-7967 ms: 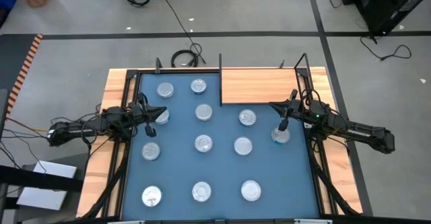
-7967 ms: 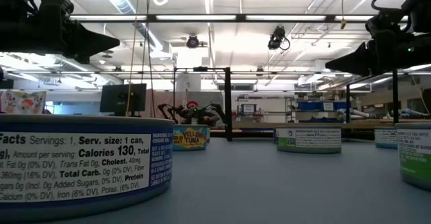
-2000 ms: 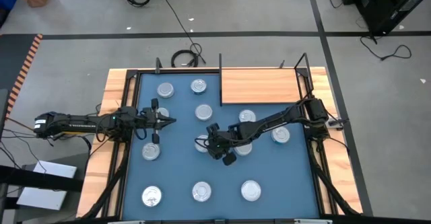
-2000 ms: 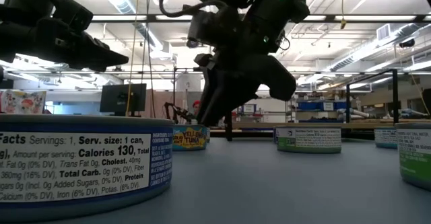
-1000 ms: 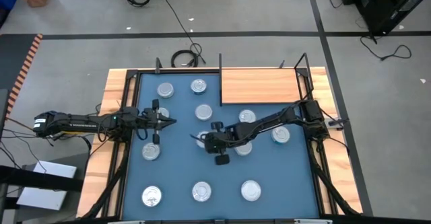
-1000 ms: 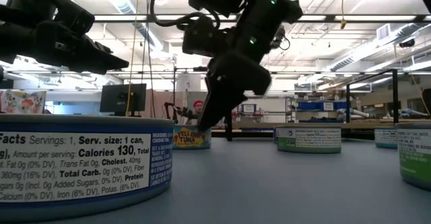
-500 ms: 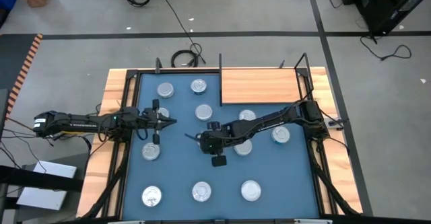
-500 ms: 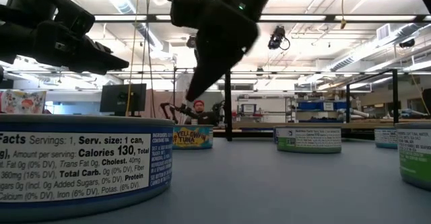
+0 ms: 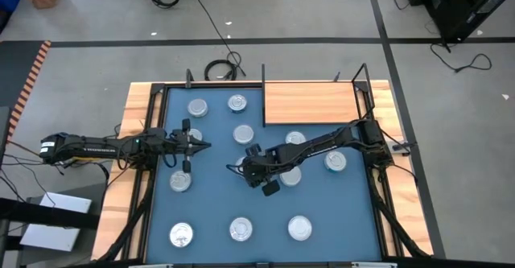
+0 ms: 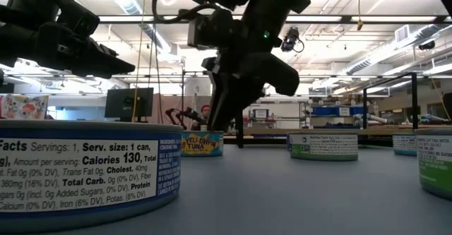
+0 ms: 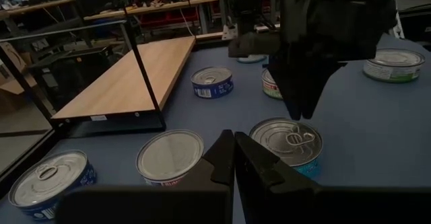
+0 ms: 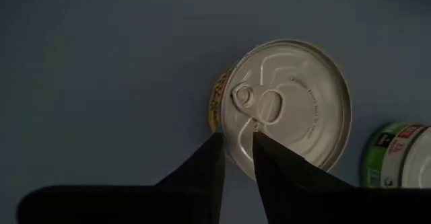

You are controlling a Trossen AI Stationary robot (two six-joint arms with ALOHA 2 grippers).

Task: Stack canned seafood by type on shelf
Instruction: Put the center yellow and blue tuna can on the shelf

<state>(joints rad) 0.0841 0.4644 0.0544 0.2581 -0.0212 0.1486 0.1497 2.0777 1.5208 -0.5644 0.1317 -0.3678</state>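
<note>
Right pincer (image 9: 248, 170) poised over the middle tin (image 12: 286, 103) at the centre of the blue mat (image 9: 211, 212), fingers a narrow slit apart, tips over the lid's near rim, holding nothing. Tin directly below the tips, so a spread and a straight drop probably called for; round, no long axis to line up. Right arm plainly nearer than the left. Left pincer (image 11: 234, 158) shut and empty, parked near the mat's left side. Shelf (image 9: 310, 103) bare at the table's (image 9: 117, 191) far right corner, well apart from this tin. Readable: "YELLOW TUNA" on the tin's yellow side (image 10: 200, 144); on the nearest tin (image 10: 88, 171), "Calories 130", "Serv. size: 1 can", "Total Carb. 0g".
</note>
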